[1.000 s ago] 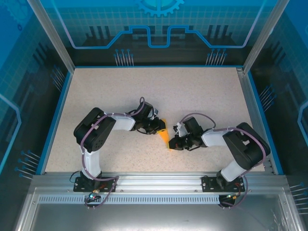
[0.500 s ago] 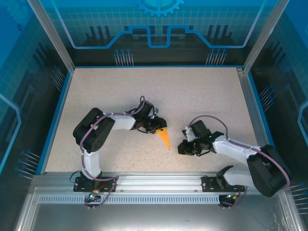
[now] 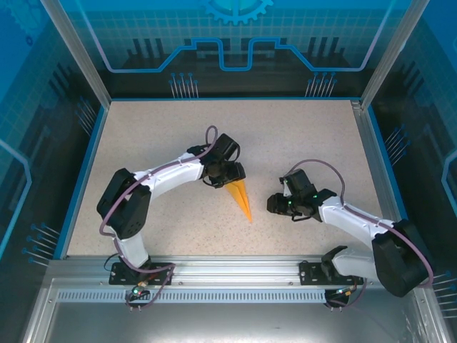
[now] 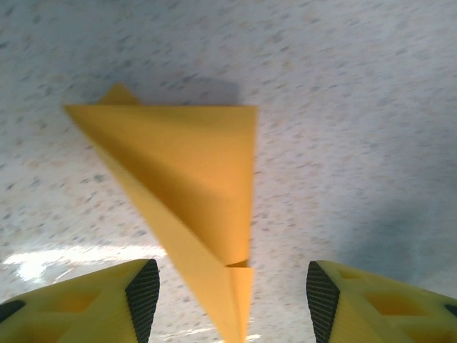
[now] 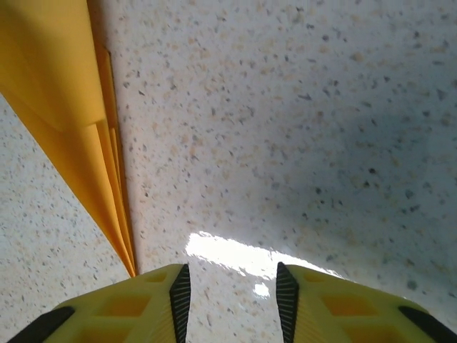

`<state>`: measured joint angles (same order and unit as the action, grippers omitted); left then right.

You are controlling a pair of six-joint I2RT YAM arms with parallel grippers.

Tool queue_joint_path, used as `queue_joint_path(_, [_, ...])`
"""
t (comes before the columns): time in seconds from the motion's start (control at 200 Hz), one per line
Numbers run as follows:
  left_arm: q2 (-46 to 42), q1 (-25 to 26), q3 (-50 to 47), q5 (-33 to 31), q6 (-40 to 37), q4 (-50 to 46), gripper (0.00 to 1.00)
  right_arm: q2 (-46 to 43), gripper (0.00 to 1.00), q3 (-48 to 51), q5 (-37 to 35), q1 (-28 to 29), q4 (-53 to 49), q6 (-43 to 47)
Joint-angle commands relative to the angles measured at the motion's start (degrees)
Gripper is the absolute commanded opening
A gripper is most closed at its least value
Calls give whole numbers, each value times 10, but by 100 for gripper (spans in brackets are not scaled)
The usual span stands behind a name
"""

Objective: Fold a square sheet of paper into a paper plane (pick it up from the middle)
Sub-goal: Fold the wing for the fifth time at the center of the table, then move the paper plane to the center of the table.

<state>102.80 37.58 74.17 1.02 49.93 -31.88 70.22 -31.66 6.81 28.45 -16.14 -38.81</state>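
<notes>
The square sheet of paper lies folded as a narrow bright-orange paper plane (image 3: 243, 201) flat on the speckled table, its sharp tip toward the near edge. My left gripper (image 3: 231, 177) hovers at its wide far end, open. In the left wrist view the paper plane (image 4: 193, 179) runs through the gap of the left gripper (image 4: 233, 296) without touching either pad. My right gripper (image 3: 273, 206) sits to the right of the plane, open and apart from it. The right wrist view has the plane (image 5: 64, 107) at the left, outside the empty right gripper (image 5: 233, 296).
The speckled table (image 3: 164, 136) has a blue rim and metal posts around it, with transparent walls behind. The aluminium rail (image 3: 235, 275) with both arm bases runs along the near edge. Free room lies at the far side and left.
Both grippers have opened and let go of the plane. The right gripper has pulled away to the right; the left has lifted back toward the far side. The plane now lies free.
</notes>
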Motion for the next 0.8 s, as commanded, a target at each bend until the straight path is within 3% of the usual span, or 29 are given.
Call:
queue_joint_path(0.0, [30,9,9,-17,19,-69,60,26,41,-26,60,-5,65,2])
queue_joint_path(0.32, [62,3,8,18,1,-38,58,109,42,-75,106,1,78,14])
queue_joint_path(0.57, [26,-20,-48,23,11,-14,51,186,47,-113,156,27,105,23])
queue_joint_path(0.795, [-7,-23,-84,16,8,-8,47,246,48,-158,146,41,93,31])
